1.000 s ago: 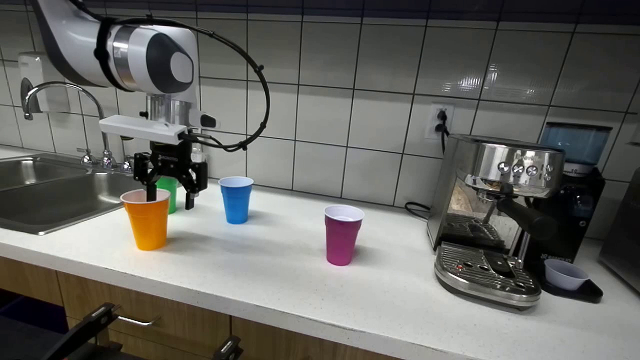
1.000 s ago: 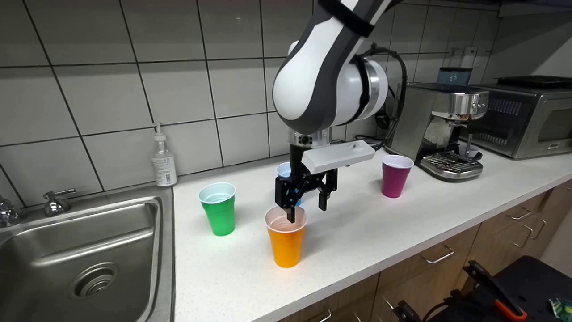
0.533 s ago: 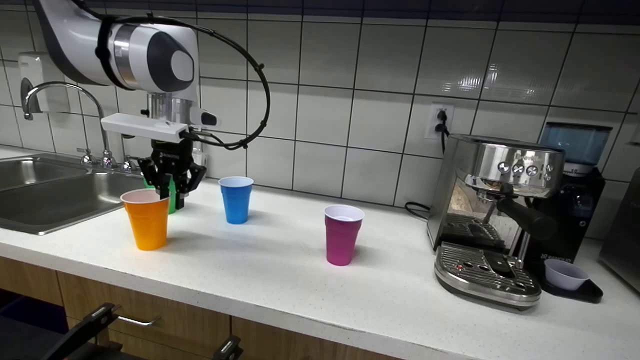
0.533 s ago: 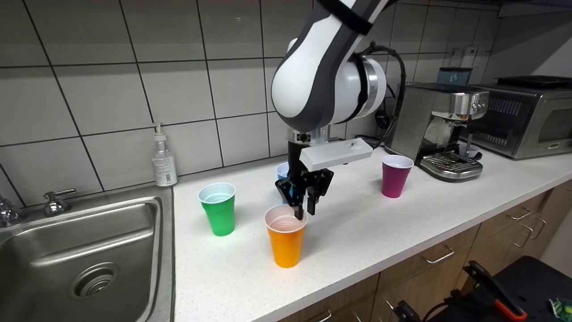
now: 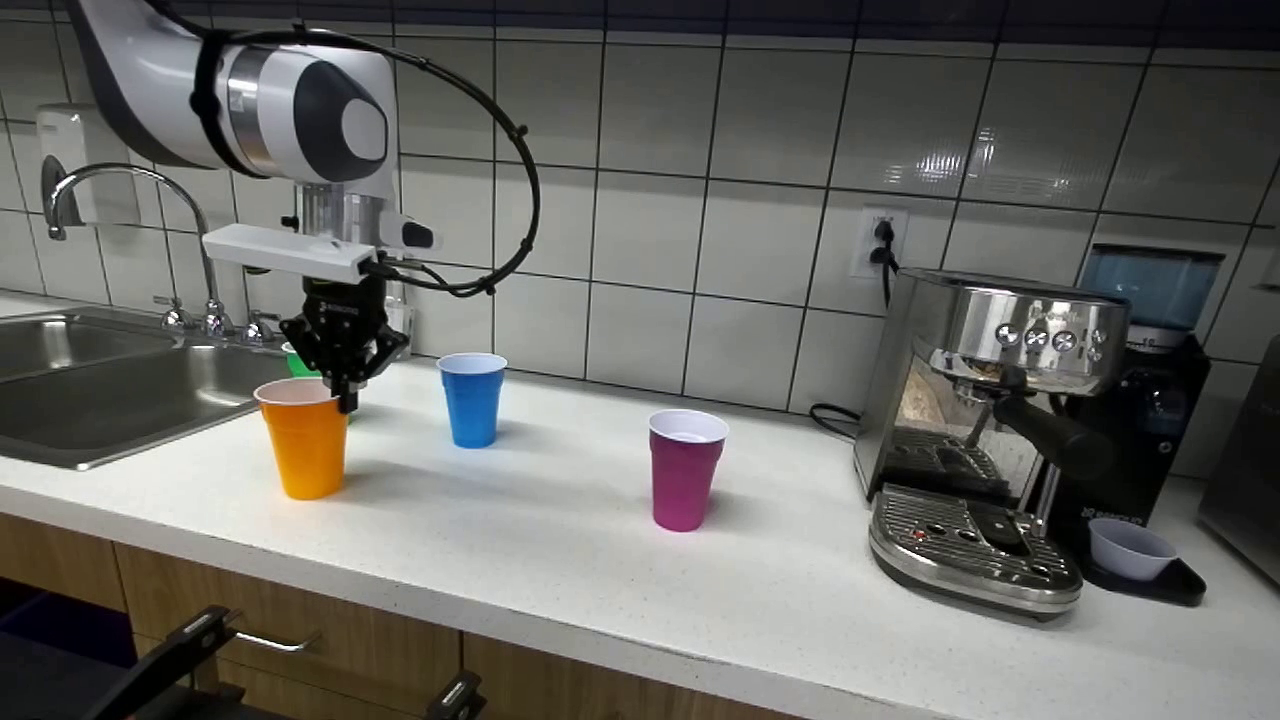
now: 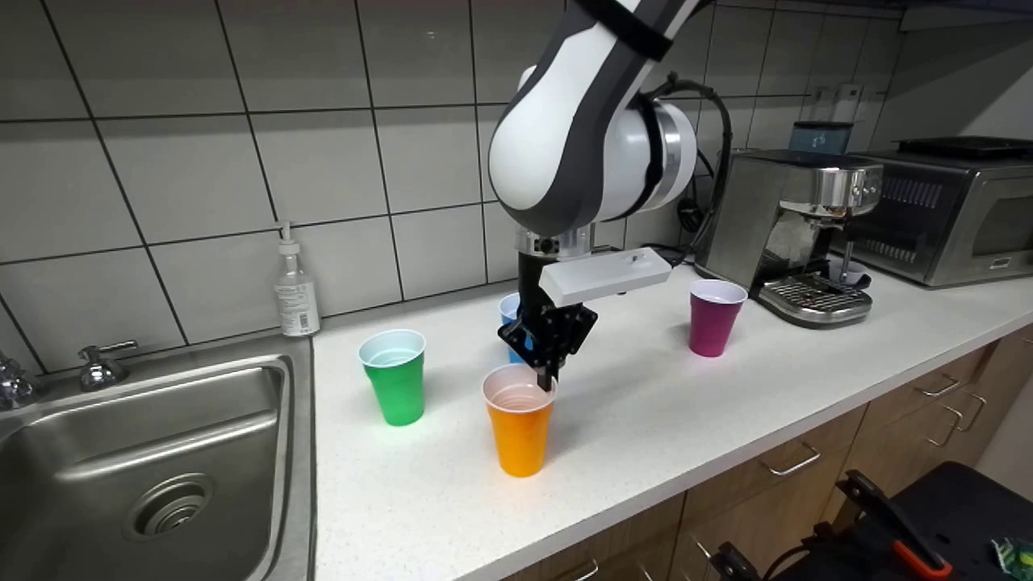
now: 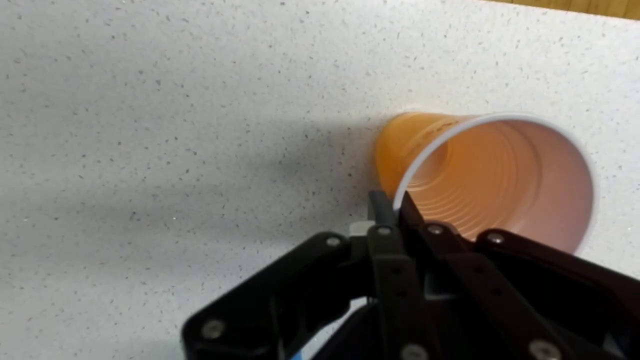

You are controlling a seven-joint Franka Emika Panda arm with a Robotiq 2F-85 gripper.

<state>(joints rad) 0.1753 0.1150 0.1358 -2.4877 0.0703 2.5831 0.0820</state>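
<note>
Gripper (image 7: 396, 200), newly narrowed, pinching the rim of the orange cup (image 6: 520, 432); cup slightly shifted since a moment earlier, upright on the counter (image 6: 403, 500) near the green cup (image 6: 395, 383); the hold on it appears made.

The gripper (image 6: 546, 384) covers much of the blue cup (image 6: 509, 309) in an exterior view, the green cup (image 5: 298, 365) hides mostly behind it and the orange cup (image 5: 305, 445) in an exterior view (only slivers show), and the left edge cuts off the sink (image 6: 302, 452) in both.
</note>
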